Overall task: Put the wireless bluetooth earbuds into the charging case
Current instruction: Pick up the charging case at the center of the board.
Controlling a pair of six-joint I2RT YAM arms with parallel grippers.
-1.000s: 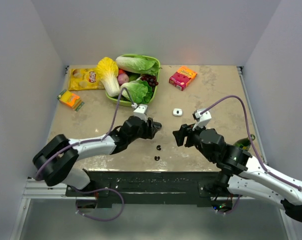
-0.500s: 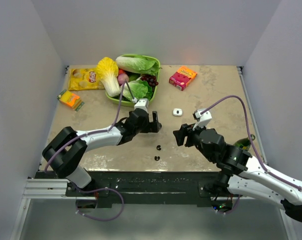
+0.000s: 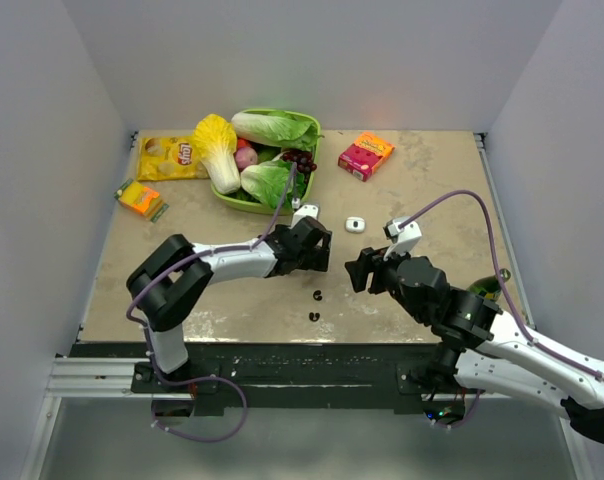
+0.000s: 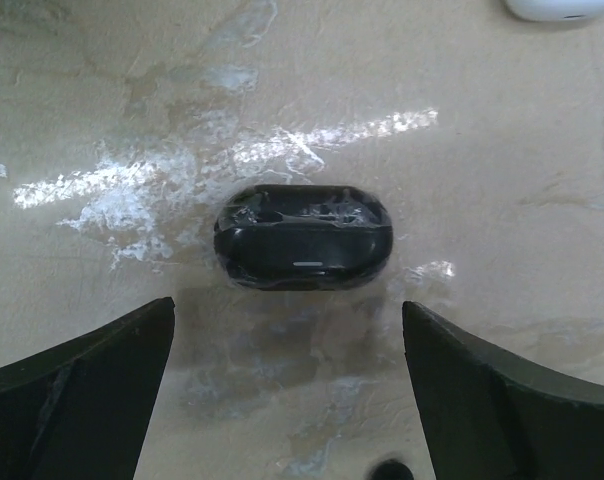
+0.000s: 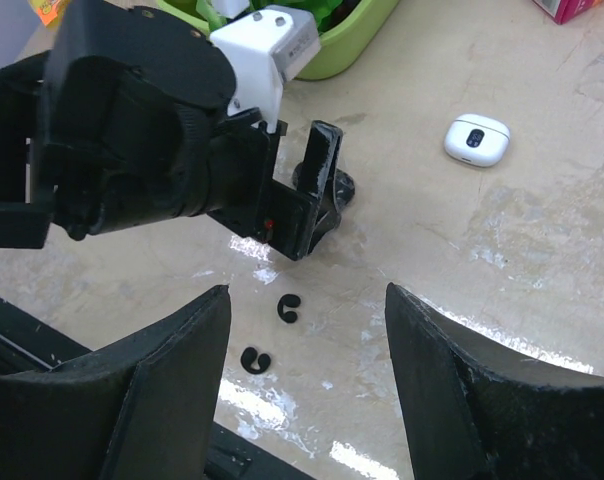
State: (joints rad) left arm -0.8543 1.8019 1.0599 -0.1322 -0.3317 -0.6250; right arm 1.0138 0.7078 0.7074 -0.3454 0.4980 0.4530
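Two tiny black earbuds (image 3: 317,295) (image 3: 312,317) lie on the table near the front edge; the right wrist view shows them as well (image 5: 288,309) (image 5: 255,360). The white charging case (image 3: 355,224) lies shut behind them, also in the right wrist view (image 5: 476,139). My left gripper (image 3: 318,250) is open and low over a black oval object (image 4: 304,237), which lies just ahead of its jaws (image 4: 287,310). My right gripper (image 3: 358,270) is open and empty, its jaws (image 5: 308,300) high and to the right of the earbuds.
A green basket (image 3: 232,200) of cabbages and fruit stands at the back. A pink box (image 3: 366,155), a yellow chip bag (image 3: 167,157) and an orange packet (image 3: 140,198) lie around it. A green object (image 3: 487,288) shows behind the right arm.
My left gripper has moved right and a little farther from the base, ending over the black oval object. The right arm, earbuds and case have not moved.
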